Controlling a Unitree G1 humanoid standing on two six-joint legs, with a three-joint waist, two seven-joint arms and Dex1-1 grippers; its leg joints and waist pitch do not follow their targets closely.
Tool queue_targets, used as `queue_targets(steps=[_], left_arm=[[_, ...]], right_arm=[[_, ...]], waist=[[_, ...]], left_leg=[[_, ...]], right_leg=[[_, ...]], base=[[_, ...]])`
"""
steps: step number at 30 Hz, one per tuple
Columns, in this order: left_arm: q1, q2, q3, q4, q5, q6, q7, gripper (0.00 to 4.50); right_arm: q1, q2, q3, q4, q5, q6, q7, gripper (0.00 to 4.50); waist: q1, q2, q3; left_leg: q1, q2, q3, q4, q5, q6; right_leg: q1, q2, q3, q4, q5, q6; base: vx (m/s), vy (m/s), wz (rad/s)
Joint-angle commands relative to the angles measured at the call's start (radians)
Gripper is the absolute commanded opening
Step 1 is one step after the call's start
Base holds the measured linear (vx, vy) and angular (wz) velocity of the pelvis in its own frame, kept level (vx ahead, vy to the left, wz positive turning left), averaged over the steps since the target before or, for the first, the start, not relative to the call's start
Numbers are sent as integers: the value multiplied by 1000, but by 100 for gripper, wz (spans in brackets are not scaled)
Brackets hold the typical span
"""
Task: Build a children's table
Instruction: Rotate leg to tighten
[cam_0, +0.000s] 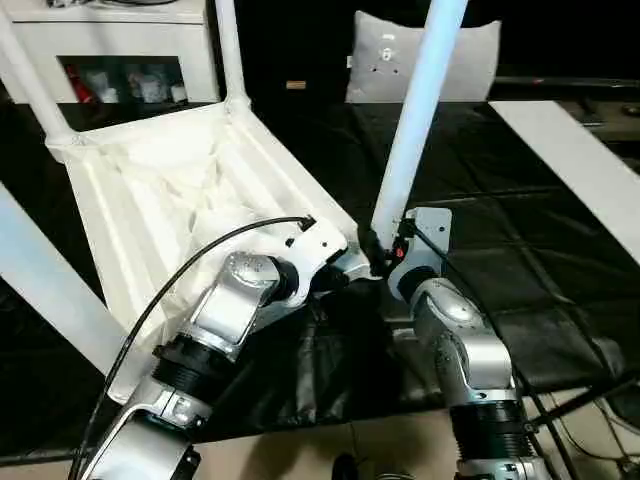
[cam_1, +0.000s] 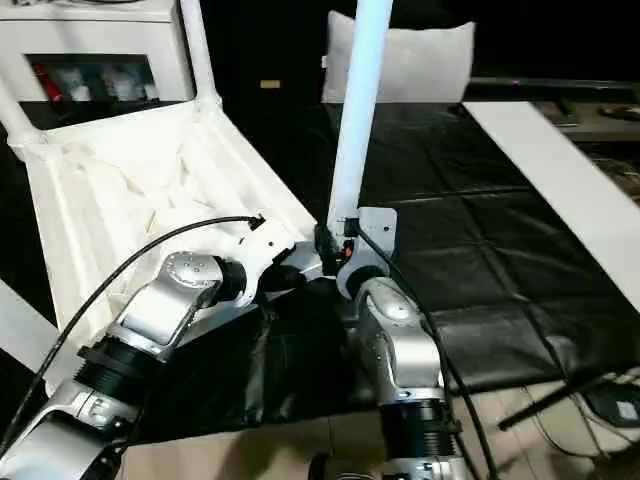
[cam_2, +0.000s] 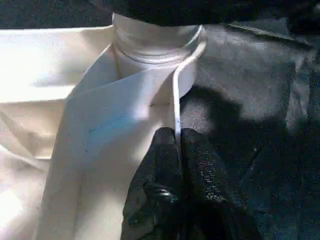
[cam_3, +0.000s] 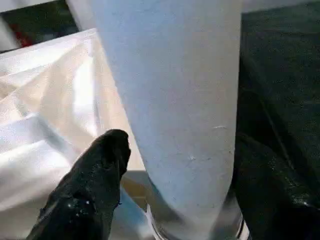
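Four white legs (cam_0: 418, 120) rise from the corner sockets of the upturned table top (cam_0: 180, 195), which lies ribbed side up on a black sheet (cam_0: 520, 260). At the near corner, the left gripper (cam_2: 177, 142) is clamped on the thin rim of the top, just below the socket. The right gripper (cam_3: 177, 165) straddles the base of the near leg, one black finger on each side, not pressed against it. A white-grey cushion (cam_0: 425, 55) stands behind.

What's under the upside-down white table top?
A black sheet spreads out from beneath the table top. What lies directly underneath is covered, so it cannot be seen.
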Motion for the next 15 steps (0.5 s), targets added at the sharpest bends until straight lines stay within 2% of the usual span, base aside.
queue_targets(steps=[1, 3, 4, 5, 6, 8, 9, 10, 11, 12, 14, 15], left_arm=[[5, 1, -20, -43, -33, -40, -50, 0], [18, 43, -11, -34, -40, -67, -90, 0], [22, 57, -9, -31, -42, -79, -104, 0], [22, 57, -9, -31, -42, -79, -104, 0], [28, 82, -11, -26, -49, -110, -139, 0], [30, 117, -21, -13, -59, -153, -190, 0], [30, 117, -21, -13, -59, -153, -190, 0], [29, 132, -26, -7, -63, -167, -214, 0], [31, 164, -42, -1, -74, -210, -283, 0], [31, 176, -48, 0, -78, -220, -311, 0], [29, 194, -60, 1, -80, -244, -350, 0], [28, 209, -70, 4, -84, -270, -387, 0]], right_arm=[[16, -7, 31, -34, 32, 16, 52, 359], [52, -66, 14, -95, 70, 40, 134, 362], [61, -90, 9, -111, 87, 55, 168, 392], [61, -90, 9, -111, 87, 55, 168, 392], [74, -141, 7, -131, 109, 60, 235, 400], [82, -219, 2, -144, 142, 59, 338, 404], [82, -219, 2, -144, 142, 59, 338, 434], [82, -261, 4, -145, 155, 56, 396, 443], [74, -342, 21, -136, 167, 39, 519, 444], [70, -371, 28, -133, 173, 35, 562, 444], [61, -409, 38, -128, 186, 38, 626, 447], [52, -437, 48, -120, 191, 40, 674, 447]], waist=[[18, 4, -70], [28, 6, -71], [33, 5, -68], [35, 4, -67], [37, 4, -66], [45, 4, -64], [45, 4, -64], [55, 0, -63], [57, -1, -64], [60, 0, -65], [67, -2, -64], [68, -5, -64]], left_leg=[[-16, 13, 10, -55, -59, 129], [-15, 14, 9, -56, -51, 129], [-12, 16, 11, -57, -65, 132], [-14, 17, 11, -59, -82, 125], [-13, 18, 11, -60, -92, 118], [-6, 19, 13, -61, -138, 103], [-6, 19, 13, -61, -138, 103], [-3, 18, 14, -61, -147, 95], [-6, 16, 14, -60, -148, 97], [-5, 17, 13, -59, -148, 98], [-3, 19, 15, -58, -143, 104], [-5, 19, 16, -58, -140, 104]], right_leg=[[84, -62, 72, -51, -218, -153], [85, -59, 70, -48, -225, -150], [82, -58, 71, -52, -248, -144], [83, -58, 71, -53, -278, -137], [81, -58, 71, -55, -295, -134], [77, -58, 71, -66, -379, -104], [77, -58, 71, -66, -379, -104], [73, -58, 72, -69, -405, -90], [75, -58, 71, -71, -418, -85], [76, -59, 70, -70, -420, -82], [71, -60, 72, -69, -423, -85], [71, -61, 72, -70, -425, -87]], base=[[0, 0, 0], [0, 0, 0], [0, 0, 0], [0, 0, 0], [0, 0, 0], [0, 0, 0], [0, 0, 0], [0, 0, 0], [0, 0, 0], [0, 0, 0], [0, 0, 0], [0, 0, 0]])
